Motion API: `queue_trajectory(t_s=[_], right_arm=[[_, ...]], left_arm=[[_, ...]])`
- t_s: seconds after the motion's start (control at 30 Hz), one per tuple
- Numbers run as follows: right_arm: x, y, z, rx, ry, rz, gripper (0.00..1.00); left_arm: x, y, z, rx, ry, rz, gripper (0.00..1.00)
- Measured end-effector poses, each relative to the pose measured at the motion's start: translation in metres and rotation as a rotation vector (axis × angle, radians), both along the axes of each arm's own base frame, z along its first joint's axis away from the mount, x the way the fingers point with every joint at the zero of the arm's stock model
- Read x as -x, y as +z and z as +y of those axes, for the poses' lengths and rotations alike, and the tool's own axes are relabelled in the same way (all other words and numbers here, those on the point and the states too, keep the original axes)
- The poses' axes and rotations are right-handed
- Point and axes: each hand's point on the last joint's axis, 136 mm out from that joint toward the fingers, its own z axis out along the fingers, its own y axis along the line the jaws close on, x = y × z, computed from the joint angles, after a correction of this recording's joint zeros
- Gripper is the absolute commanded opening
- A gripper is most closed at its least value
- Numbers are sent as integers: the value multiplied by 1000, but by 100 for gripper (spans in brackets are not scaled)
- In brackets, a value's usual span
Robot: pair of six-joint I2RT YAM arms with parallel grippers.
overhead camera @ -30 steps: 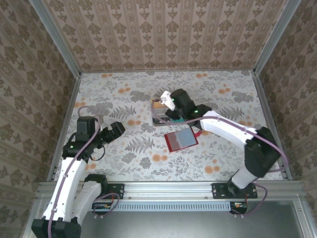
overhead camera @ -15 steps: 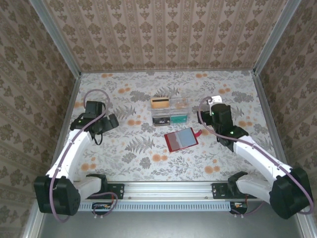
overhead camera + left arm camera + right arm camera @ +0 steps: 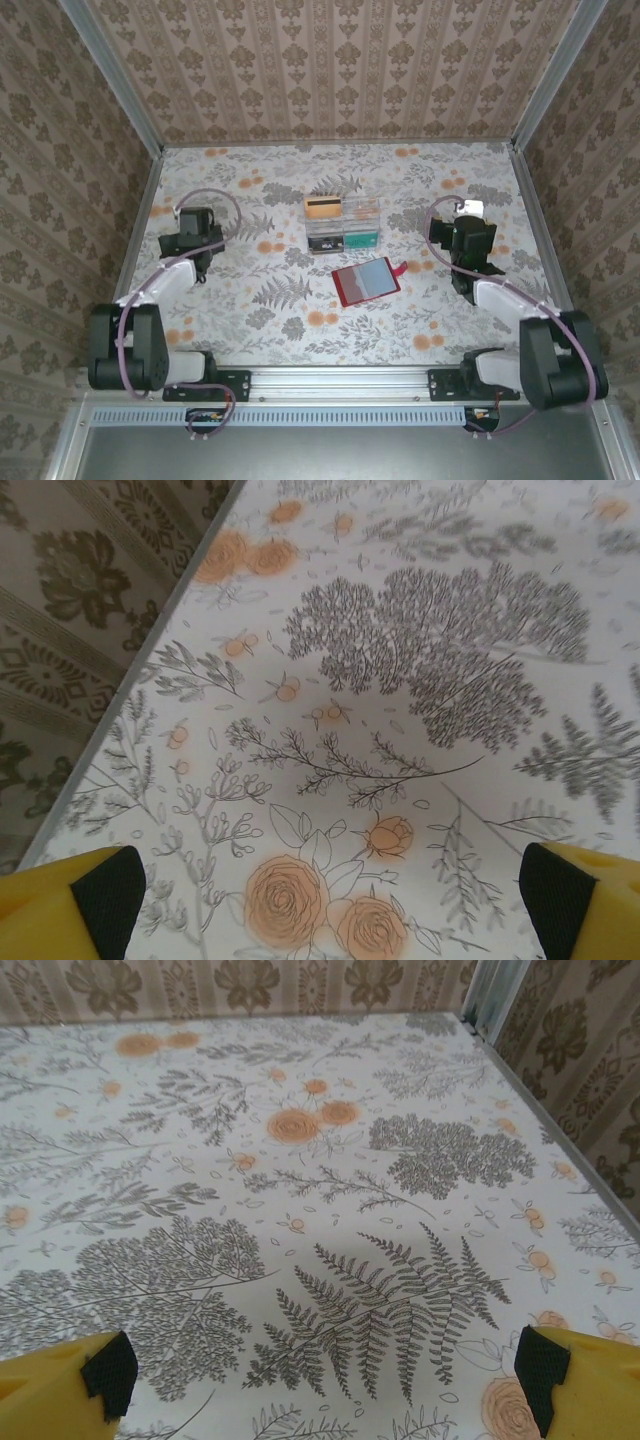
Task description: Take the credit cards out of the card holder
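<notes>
The card holder (image 3: 366, 282) lies open and flat on the flowered bench (image 3: 260, 310), a little right of centre; its long axis runs left to right, the right end tilted slightly far, its grey-blue inside up and its red tab (image 3: 400, 268) pointing right; just beyond it sits a clear tray (image 3: 368, 210), with what looks like a tan, dark-striped credit card (image 3: 322, 207) in its far-left compartment; the left fingers (image 3: 105, 890) stand wide apart over bare bench at the left; the right fingers (image 3: 108, 1370) stand likewise at the right, holding nothing.
</notes>
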Motion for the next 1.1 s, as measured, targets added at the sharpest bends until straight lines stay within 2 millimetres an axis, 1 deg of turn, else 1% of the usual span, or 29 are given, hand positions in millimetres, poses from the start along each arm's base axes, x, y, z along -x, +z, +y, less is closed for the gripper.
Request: queue_trajectory(t_s=[0.1,0.17,0.23,0.33,0.4,0.47,0.5,0.6,0.8,1.1], right_arm=[[-10,-9,-1,-9,13,-11,100],[-14,-13,-1,-21,25,-31,100],[-18,-19,-1,-32,36,-49,100],[-19,-41,2,-47,59,-30,100],[-16,-50,3,-56,74,-10,100],[-17,-47,4,-60,82,-24,100],[-19,-44,5,-63,87,-39,100],[-21,-39,7,-67,98,-62,100],[-22,-38,7,-69,101,-69,100],[-23,-36,7,-68,101,-75,100]], left_arm=[[-1,-20,-1,7,-42,-47,100],[-3,-26,-2,28,-73,-81,100],[-10,-24,-2,55,-103,-141,100],[-24,-16,-5,90,-156,-218,100],[-31,-11,-13,103,-212,-251,100],[-40,-10,-26,106,-280,-284,100],[-41,-13,-32,108,-310,-283,100],[-40,-18,-42,113,-361,-279,100],[-44,-10,-45,100,-385,-315,100],[-45,-7,-47,90,-397,-326,100]])
